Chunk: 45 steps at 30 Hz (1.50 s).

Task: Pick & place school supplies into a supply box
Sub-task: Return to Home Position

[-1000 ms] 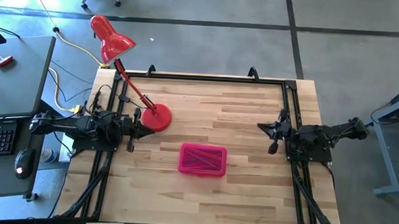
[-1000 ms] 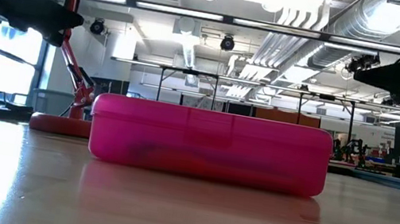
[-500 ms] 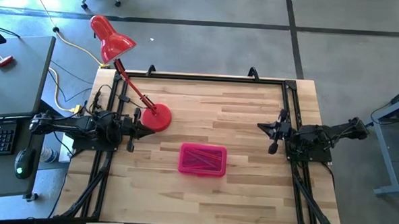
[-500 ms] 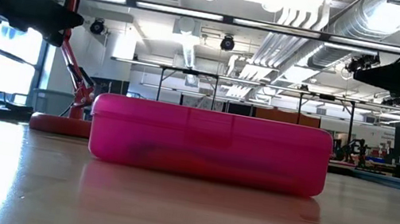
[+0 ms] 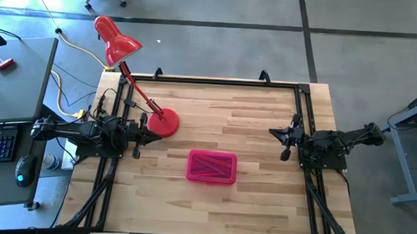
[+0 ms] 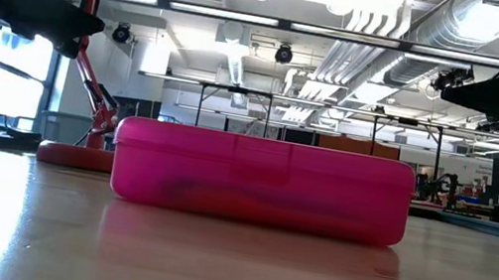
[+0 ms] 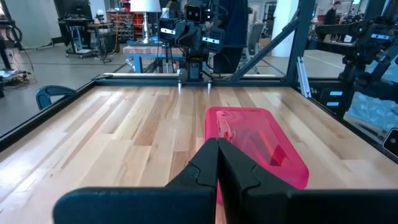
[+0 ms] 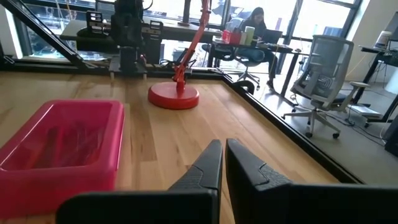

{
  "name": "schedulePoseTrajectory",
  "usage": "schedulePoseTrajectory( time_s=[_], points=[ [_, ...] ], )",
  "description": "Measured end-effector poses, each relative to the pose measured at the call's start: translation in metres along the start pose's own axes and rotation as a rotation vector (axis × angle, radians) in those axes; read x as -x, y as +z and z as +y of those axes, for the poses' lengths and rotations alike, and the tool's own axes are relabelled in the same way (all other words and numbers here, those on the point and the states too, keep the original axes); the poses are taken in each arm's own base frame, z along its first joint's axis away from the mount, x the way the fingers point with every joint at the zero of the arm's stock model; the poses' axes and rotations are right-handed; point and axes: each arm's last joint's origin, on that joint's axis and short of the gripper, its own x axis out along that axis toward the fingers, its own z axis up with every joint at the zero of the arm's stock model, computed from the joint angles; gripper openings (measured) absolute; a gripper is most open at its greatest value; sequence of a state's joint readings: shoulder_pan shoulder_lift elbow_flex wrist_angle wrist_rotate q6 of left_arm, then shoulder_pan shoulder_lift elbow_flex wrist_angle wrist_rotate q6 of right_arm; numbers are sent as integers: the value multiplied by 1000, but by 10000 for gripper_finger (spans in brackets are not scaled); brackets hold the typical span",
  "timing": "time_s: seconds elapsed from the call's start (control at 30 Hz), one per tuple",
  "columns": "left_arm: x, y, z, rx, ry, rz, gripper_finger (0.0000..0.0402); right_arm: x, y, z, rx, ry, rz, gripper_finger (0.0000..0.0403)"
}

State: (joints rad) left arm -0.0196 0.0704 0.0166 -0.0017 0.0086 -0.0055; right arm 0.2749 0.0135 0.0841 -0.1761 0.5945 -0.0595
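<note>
Two claws, left gripper [image 7: 217, 144] and right gripper [image 8: 224, 146], sit pinched shut on nothing, closed supply box [image 5: 211, 166] between them, apart from each; homing well means folding back without brushing it.

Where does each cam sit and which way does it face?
High: overhead, straight down on table; left arm, right arm show.
Low: table height, level at pink box; arms in top corners.
Left wrist: faces right arm; shut left gripper in front.
Right wrist: faces left arm, lamp base; shut right gripper.
All four share the pink box.
</note>
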Motion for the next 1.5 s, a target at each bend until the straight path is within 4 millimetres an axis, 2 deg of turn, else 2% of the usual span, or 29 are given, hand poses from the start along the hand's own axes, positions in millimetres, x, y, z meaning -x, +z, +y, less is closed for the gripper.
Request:
schedulePoseTrajectory(
  time_s=[1.5],
  points=[
    [0,0,0,0,0,1,40,0,0,0,-52,0,0,0]
  ],
)
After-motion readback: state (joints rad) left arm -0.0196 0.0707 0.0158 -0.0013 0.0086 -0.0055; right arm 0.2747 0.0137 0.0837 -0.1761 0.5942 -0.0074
